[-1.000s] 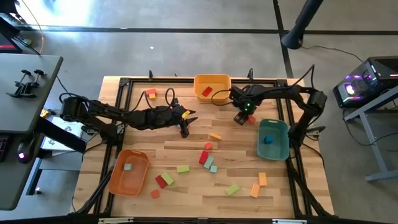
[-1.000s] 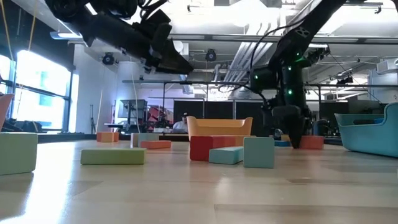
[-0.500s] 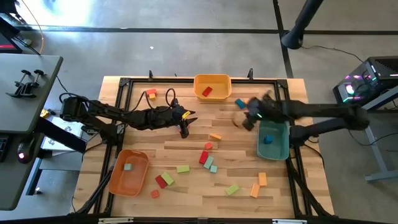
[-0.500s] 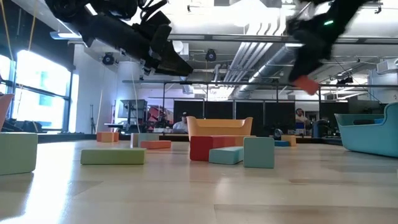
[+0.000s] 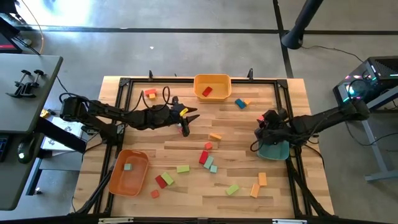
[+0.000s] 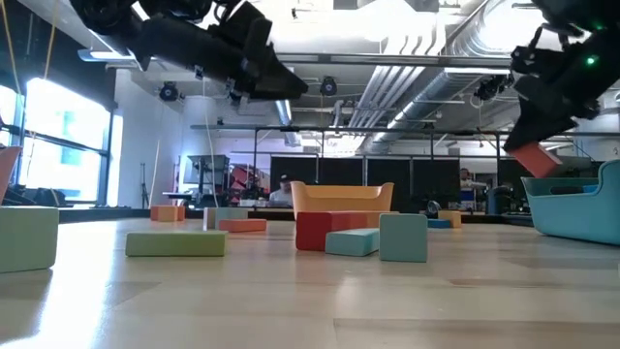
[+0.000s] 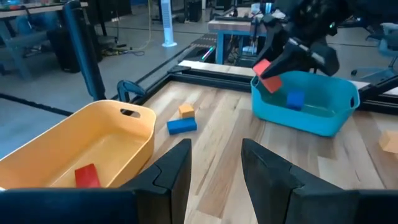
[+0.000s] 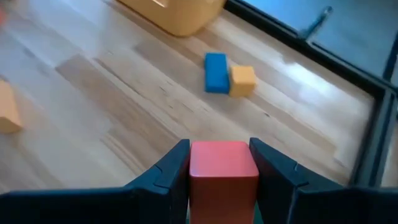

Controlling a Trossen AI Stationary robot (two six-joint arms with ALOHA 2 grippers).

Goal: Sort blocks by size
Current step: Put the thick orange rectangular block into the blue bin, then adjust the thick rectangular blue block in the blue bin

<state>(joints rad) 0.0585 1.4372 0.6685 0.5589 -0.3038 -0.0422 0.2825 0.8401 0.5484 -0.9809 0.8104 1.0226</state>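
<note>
Since before, our right claw [image 8: 219,171] swung over the teal tray [image 7: 323,118], squeezing a red block [image 8: 222,169]: small, hard, light, smooth-sided. Our left claw [image 7: 214,168] hung empty, fingers apart.

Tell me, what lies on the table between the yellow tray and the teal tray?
In the high view, a blue block and a small orange block lie side by side between the yellow tray and the teal tray.

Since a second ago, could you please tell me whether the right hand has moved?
Yes: the right hand, gripping a red block, moved from beside the yellow tray to the teal tray.
</note>
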